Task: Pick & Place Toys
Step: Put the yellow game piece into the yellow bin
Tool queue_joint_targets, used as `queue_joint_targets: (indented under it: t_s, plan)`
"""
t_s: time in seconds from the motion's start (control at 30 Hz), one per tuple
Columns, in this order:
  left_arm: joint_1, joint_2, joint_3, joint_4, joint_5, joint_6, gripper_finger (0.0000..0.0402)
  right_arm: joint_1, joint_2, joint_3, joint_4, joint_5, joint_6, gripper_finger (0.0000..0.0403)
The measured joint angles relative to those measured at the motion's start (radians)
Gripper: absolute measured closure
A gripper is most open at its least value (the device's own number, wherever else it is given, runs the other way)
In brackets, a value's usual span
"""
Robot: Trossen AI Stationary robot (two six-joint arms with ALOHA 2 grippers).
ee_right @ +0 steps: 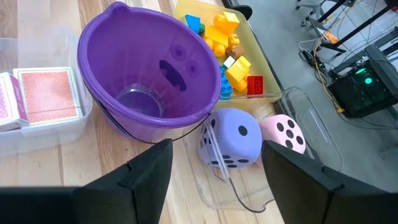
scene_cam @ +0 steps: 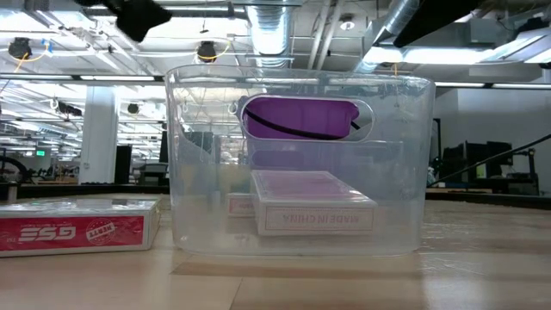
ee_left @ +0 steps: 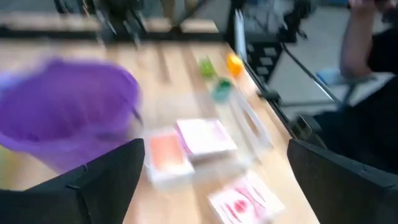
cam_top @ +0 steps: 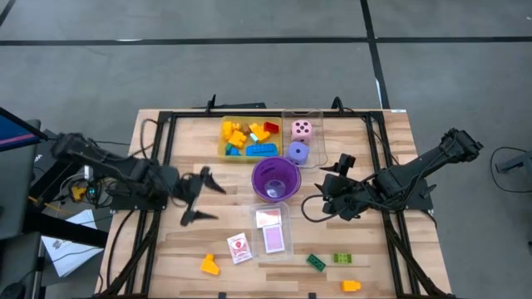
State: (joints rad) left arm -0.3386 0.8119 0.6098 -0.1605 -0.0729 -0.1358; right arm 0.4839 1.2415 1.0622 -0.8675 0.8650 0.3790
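Note:
Several coloured bricks (cam_top: 247, 139) lie in a yellow tray (cam_top: 223, 151) at the far middle. A pink die (cam_top: 302, 129) and a purple die (cam_top: 298, 152) sit in a clear tray (cam_top: 316, 116) beside it. Card packs (cam_top: 270, 232) lie in a second clear tray (cam_top: 285, 249); a white-red pack (cam_top: 239, 247) lies on the table. Loose on the near side are an orange-yellow brick (cam_top: 209, 265), two green bricks (cam_top: 316, 262) and an orange brick (cam_top: 351, 285). My left gripper (cam_top: 199, 198) is open, left of the purple cup (cam_top: 275, 178). My right gripper (cam_top: 335, 183) is open, right of the cup and the purple die (ee_right: 230, 140).
The purple cup (ee_right: 149, 68) stands mid-table between the two grippers, its wire handle hanging toward the dice. In the low view the clear card tray (scene_cam: 297, 164) stands close in front, with a red card pack (scene_cam: 77, 226) left of it. A person's arm (ee_left: 367, 43) shows beyond the table.

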Motion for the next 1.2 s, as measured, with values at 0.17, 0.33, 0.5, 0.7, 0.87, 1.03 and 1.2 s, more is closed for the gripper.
queue_joint_targets:
  t_s: [0.17,0.33,0.5,0.7,0.87,1.03,1.2]
  plan:
    - [-0.190,0.076,0.000,-0.050,-0.083,-0.190,0.0013,0.000,0.000,0.000,0.000,0.000,0.006,0.0163]
    - [-0.358,0.163,0.000,-0.042,-0.219,-0.376,0.0004,0.000,0.000,0.000,0.000,0.000,0.007,0.0163]
    - [-0.474,0.286,0.000,-0.042,-0.290,-0.504,0.0002,0.000,0.000,0.000,0.000,0.000,0.014,0.0163]
    - [-0.540,0.459,0.000,0.008,-0.320,-0.556,0.0004,0.000,0.000,0.000,0.000,-0.003,0.019,0.0163]
    - [-0.564,0.565,0.000,0.144,-0.320,-0.559,0.0019,0.000,0.000,0.000,0.000,-0.003,0.023,0.0163]
    - [-0.587,0.629,0.000,0.188,-0.335,-0.619,0.0035,0.000,0.000,0.000,0.000,-0.003,0.023,0.0163]
    - [-0.615,0.691,0.000,0.189,-0.336,-0.667,0.0041,0.000,0.000,0.000,0.000,-0.003,0.023,0.0163]
